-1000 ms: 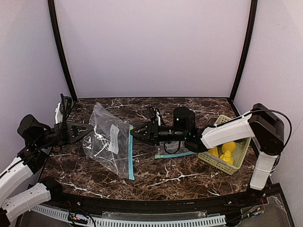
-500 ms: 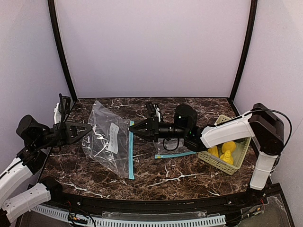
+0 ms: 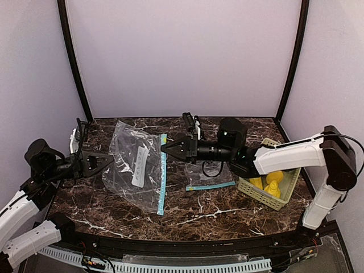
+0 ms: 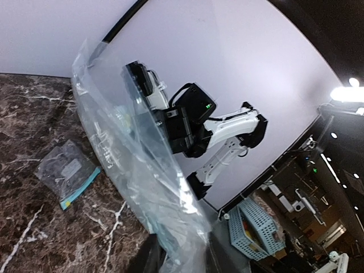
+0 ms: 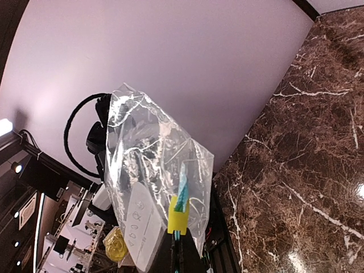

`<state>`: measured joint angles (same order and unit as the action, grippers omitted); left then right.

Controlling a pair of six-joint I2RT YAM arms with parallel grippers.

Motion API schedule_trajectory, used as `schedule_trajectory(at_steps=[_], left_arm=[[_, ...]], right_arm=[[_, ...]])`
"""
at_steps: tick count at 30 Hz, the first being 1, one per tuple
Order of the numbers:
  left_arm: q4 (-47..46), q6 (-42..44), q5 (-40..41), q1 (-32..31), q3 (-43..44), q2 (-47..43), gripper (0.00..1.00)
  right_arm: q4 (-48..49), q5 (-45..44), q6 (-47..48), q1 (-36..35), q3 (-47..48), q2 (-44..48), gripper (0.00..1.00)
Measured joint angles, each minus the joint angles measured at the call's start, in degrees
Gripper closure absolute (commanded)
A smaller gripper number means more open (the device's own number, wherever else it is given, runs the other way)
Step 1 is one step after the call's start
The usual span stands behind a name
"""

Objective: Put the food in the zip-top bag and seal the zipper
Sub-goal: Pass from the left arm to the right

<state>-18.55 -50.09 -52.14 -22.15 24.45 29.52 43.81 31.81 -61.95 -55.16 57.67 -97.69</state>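
Yellow toy fruits [image 3: 272, 183], the only food that shows, lie in the pale green slatted basket [image 3: 259, 194]. The basket sits back along the right arm, well behind its jaws and well apart from the zip-top bag [image 3: 133, 165].

The bag hangs stretched between the two grippers, clear of the dark marble table [image 3: 216, 216]. Its teal zipper strip [image 3: 162, 173] is on the side facing the right gripper [image 3: 165, 149]. That gripper's jaws are pressed together on the upper part of the strip. In the right wrist view a yellow slider [image 5: 178, 215] rides the zipper just beyond the fingertips, and a white label panel [image 5: 139, 222] shows on the film beside it.

The left gripper [image 3: 109, 161] meets the opposite, closed edge of the bag. In the left wrist view crumpled film runs down between its two fingers. Whether those jaws pinch the film or stand slightly apart around it cannot be told.

A second, smaller zip-top bag [image 3: 206, 177], also with a teal strip, lies flat on the table. It is under the right arm, just behind those jaws, between them and the basket.
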Motion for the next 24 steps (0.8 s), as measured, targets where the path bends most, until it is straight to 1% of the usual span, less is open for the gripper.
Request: schedule_trajectory(at_steps=[1, 2, 3, 6, 8, 9, 10, 12, 15, 18, 20, 22, 24], left_arm=[[3.1, 1.3, 0.8, 0.0, 0.6, 0.1, 0.44], [6.3, 2.8, 1.7, 0.0, 1.4, 0.3, 0.39], [9.6, 5.0, 2.7, 0.0, 2.6, 0.6, 0.31], [21.9, 11.2, 6.8, 0.0, 9.4, 2.8, 0.20], [28.9, 16.3, 9.4, 0.0, 15.3, 5.0, 0.17], [30.8, 18.2, 10.2, 0.0, 17.1, 5.6, 0.16], [35.1, 21.2, 11.8, 0.0, 21.0, 7.4, 0.15], [38.5, 24.5, 13.3, 0.0, 24.3, 9.4, 0.15], [45.1, 31.4, 15.6, 0.0, 31.0, 15.3, 0.15], [48.6, 36.5, 15.1, 0.0, 34.9, 21.1, 0.14], [49.2, 39.4, 13.8, -0.6, 36.7, 25.2, 0.14], [49.1, 41.9, 12.5, -2.2, 38.0, 28.9, 0.12], [49.0, 44.1, 11.2, -5.0, 39.5, 31.9, 0.11]], right_arm=[[-1.8, -0.7, 1.5, 0.0, 0.0, 1.5, 1.00], [-4.1, -1.5, 3.2, 0.0, 0.0, 3.2, 1.00], [-6.6, -2.4, 4.9, 0.0, 0.0, 5.0, 1.00], [-16.4, -6.1, 11.1, 0.0, 0.2, 10.8, 1.00], [-24.7, -9.0, 15.9, 0.0, 0.8, 14.8, 1.00], [-27.2, -10.1, 17.7, 0.0, 1.0, 16.1, 1.00], [-31.5, -11.3, 19.9, 0.0, 1.7, 17.7, 1.00], [-38.4, -13.6, 23.5, 0.0, 2.6, 20.6, 1.00], [-47.0, -15.3, 27.9, 0.0, 3.5, 24.5, 1.00], [-53.2, -15.6, 30.9, 0.0, 3.8, 27.6, 1.00], [-56.7, -15.0, 32.6, 0.0, 4.4, 28.4, 1.00], [-59.2, -13.8, 33.9, -0.1, 5.0, 28.5, 1.00], [-61.3, -12.2, 35.0, -0.4, 5.5, 28.3, 1.00]])
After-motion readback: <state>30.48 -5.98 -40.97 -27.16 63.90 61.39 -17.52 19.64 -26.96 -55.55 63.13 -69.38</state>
